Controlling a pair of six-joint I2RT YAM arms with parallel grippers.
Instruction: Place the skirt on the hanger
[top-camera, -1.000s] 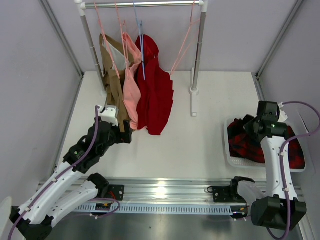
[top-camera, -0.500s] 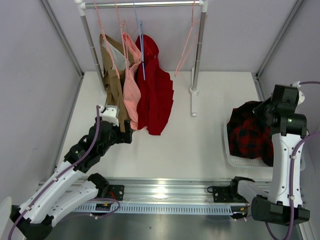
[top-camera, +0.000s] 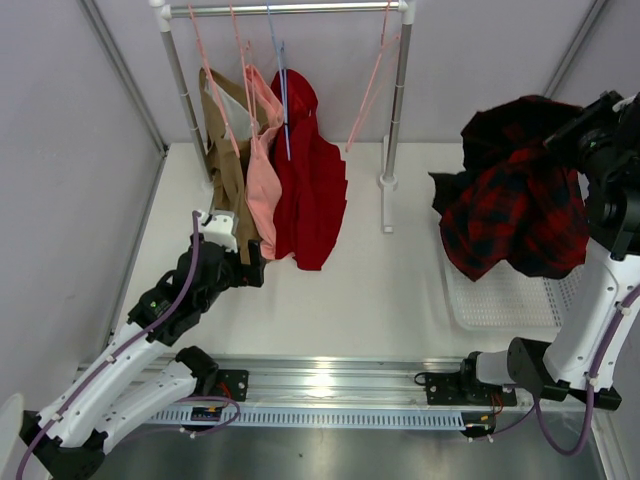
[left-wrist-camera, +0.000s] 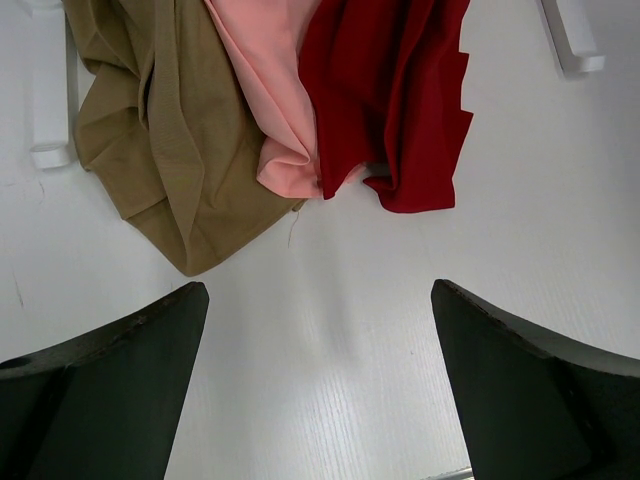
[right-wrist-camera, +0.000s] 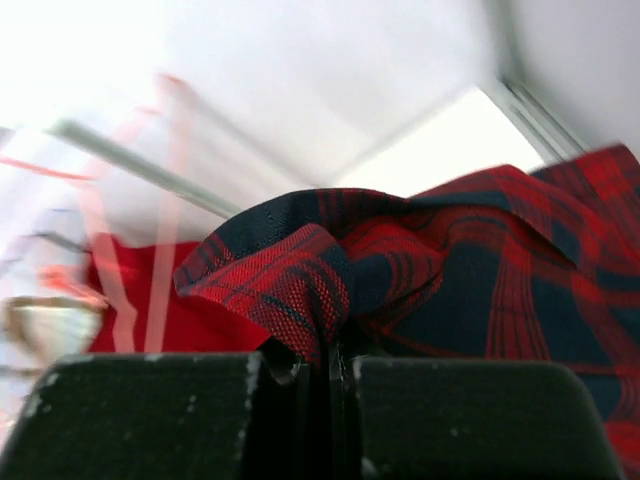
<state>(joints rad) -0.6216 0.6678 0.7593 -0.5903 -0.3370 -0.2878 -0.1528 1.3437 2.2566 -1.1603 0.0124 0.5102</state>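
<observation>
- Hanging in the air over the desk's right edge, the skirt droops in a bunched mass, its tartan side and dark lining both showing.
- The right gripper has its jaws pressed together on a fold of the skirt, with the cloth rising straight out from between them.
- The right arm stands tall at the right edge, its wrist level with the top of the skirt.
- Below the skirt, a white tray lies on the desk by the right edge; the cloth does not touch it.
- The hanger dangles bare from the right end of the rail at the far edge, tilted beside the rack's right post and well apart from the skirt.
- In the blurred right wrist view, pale pink streaks to the left are probably that hanger.
- At the rail's left end hang a tan garment, a pink garment and a red garment, with a blue hanger among them.
- The left gripper has its jaws spread wide with nothing between them, poised over bare desk near the left edge, just short of the three hems.
</observation>
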